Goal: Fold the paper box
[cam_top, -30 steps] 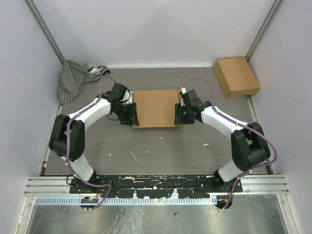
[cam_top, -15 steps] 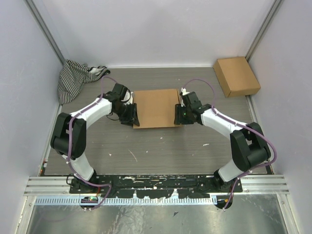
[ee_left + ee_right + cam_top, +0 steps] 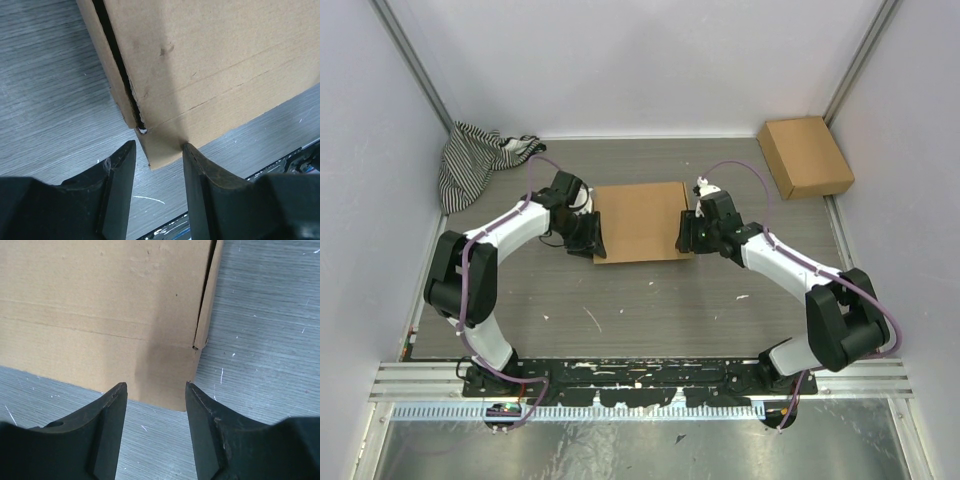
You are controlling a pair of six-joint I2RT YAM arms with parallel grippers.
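The paper box (image 3: 640,222) lies on the table as a shallow brown cardboard rectangle with its flaps folded in. My left gripper (image 3: 592,240) is open at its near left corner. In the left wrist view that corner (image 3: 165,147) sits between the jaws, and the right finger (image 3: 200,170) touches the cardboard edge. My right gripper (image 3: 686,236) is open at the near right corner. In the right wrist view the box (image 3: 100,305) ends just beyond the fingertips (image 3: 115,395), with a side flap seam at its right edge.
A smaller closed brown cardboard box (image 3: 805,156) sits at the back right corner. A striped cloth (image 3: 475,160) lies at the back left. Walls close in the table on three sides. A metal rail (image 3: 640,380) runs along the near edge.
My right arm has swung its elbow outward to the right, and its gripper has turned slightly at the box's right corner. The left arm and the box have hardly moved.
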